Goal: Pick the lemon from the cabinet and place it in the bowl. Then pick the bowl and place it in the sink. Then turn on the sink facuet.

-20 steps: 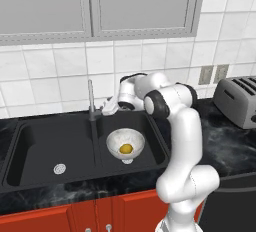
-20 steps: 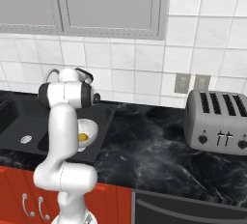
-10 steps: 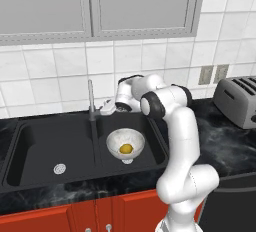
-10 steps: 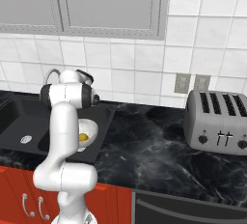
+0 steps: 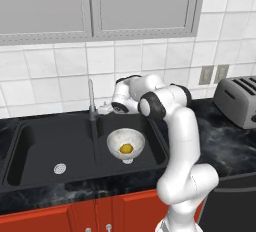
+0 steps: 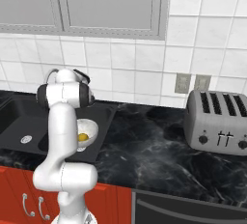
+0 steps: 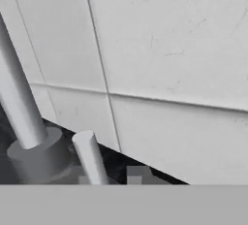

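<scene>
I see gripper (image 5: 104, 109) nearer sink facuet (image 5: 91, 100) base than second ago, jaws now open, nothing held. One lemon (image 5: 126, 148), round yellow, sits inside one white marbled bowl (image 5: 134, 138) in right basin of black two-basin sink (image 5: 35, 146). Slim grey lever (image 7: 90, 156) close by fingertips. One ribbed metal toaster (image 6: 217, 121) on glossy black marble counter (image 6: 159, 150).

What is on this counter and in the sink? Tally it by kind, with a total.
Round white marbled bowl: 1
Small yellow lemon in that bowl: 1
Slim upright grey metal faucet: 1
Silver four-slot toaster: 1
Black two-basin sink: 1
Total: 5
</scene>
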You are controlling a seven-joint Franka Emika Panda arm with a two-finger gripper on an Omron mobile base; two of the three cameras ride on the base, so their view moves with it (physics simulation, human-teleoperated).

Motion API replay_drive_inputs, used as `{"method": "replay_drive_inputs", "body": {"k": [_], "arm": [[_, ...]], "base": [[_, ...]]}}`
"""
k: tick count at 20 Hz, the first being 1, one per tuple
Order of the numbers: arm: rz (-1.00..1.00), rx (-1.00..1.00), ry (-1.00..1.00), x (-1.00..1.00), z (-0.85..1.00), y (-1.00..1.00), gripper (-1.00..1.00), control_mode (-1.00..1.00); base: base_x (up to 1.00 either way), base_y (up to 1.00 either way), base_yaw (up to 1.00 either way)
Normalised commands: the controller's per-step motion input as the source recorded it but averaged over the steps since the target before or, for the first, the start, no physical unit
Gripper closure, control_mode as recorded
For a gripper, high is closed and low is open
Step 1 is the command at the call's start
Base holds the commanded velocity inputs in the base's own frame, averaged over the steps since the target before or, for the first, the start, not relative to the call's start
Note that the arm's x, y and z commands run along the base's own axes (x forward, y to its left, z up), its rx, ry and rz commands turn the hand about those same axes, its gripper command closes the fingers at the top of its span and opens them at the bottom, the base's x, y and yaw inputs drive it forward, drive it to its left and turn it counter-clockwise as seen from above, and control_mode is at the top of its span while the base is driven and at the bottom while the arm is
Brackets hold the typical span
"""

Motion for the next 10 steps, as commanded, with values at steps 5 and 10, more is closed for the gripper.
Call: {"method": "replay_drive_inputs", "body": {"k": [5, 10], "arm": [[-0.14, 0.21, 0.15, 0.00, 0.07, -0.74, 1.00, -1.00], [-0.12, 0.28, 0.14, 0.01, 0.03, -1.00, 1.00, -1.00]], "base": [[0.00, 0.00, 0.00], [0.00, 0.00, 0.00]]}}
